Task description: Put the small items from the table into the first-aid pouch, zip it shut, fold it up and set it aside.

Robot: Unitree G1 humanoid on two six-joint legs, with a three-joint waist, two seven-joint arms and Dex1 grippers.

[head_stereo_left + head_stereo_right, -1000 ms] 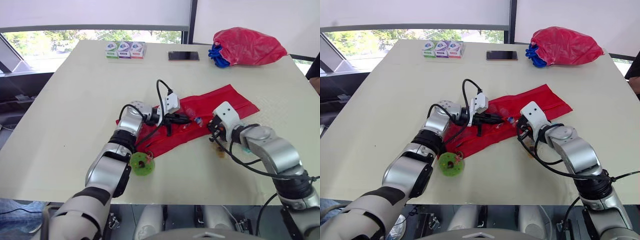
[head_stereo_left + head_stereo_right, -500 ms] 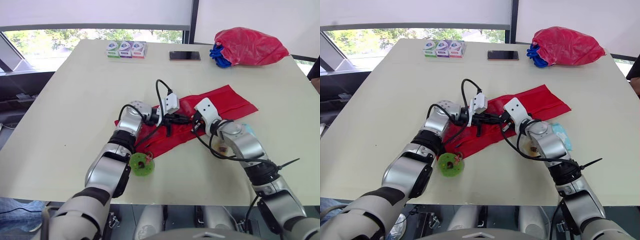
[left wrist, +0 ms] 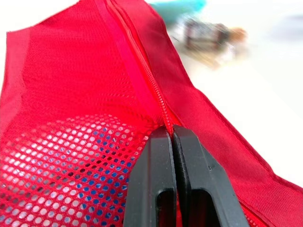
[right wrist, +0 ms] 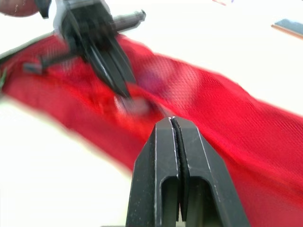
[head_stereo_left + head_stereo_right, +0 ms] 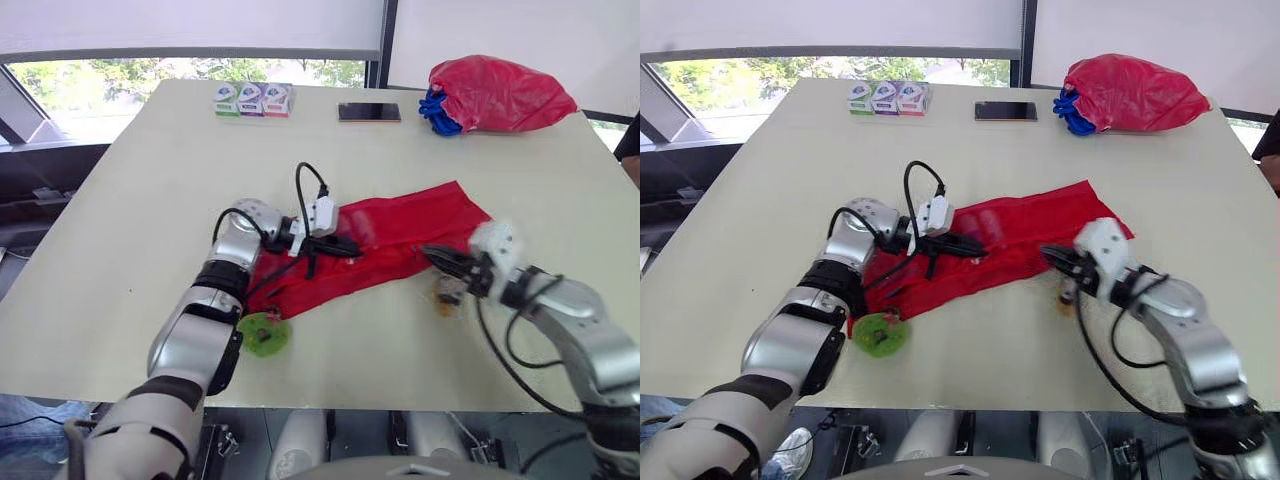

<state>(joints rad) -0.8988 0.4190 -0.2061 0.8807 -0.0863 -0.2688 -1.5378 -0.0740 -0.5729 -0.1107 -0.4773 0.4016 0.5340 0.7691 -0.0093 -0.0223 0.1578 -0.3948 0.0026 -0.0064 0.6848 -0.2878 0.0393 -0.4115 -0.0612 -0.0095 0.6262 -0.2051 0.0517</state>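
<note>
Fabric of a red first-aid pouch (image 5: 400, 235) is seen in the head view, spread flat near the middle of the pale counter (image 5: 150, 180), with its long axis running from about eight o'clock to two o'clock. The left tool (image 5: 348, 247) is laid over the pouch's middle, its fingers brought together on the cloth. The right tool (image 5: 432, 252) is held at the pouch's four o'clock edge, pointed toward the left tool. A small brownish item (image 5: 444, 298), too blurred to be identified, is found on the counter just beside the right tool, at its six o'clock. A green round item (image 5: 265, 336) is placed near the pouch's seven o'clock end. Along the far edge, three small boxes (image 5: 251, 99) are lined up at eleven o'clock of the pouch, a dark phone (image 5: 369, 111) is laid at twelve o'clock, and a red plastic bag (image 5: 502, 92) with a blue bundle (image 5: 436, 112) beside it is set at one o'clock. In the left wrist view, the black fingers (image 3: 156, 179) are pressed together and clamped on the pouch's zipper line (image 3: 142, 71); red mesh (image 3: 57, 156) is stretched beside it, and a blue item (image 3: 102, 191) is glimpsed through it. In the right wrist view, the right tool's two fingers (image 4: 156, 189) are closed on each other with nothing seen between them, and the pouch is stretched across beyond them, pinched by the left tool.
</note>
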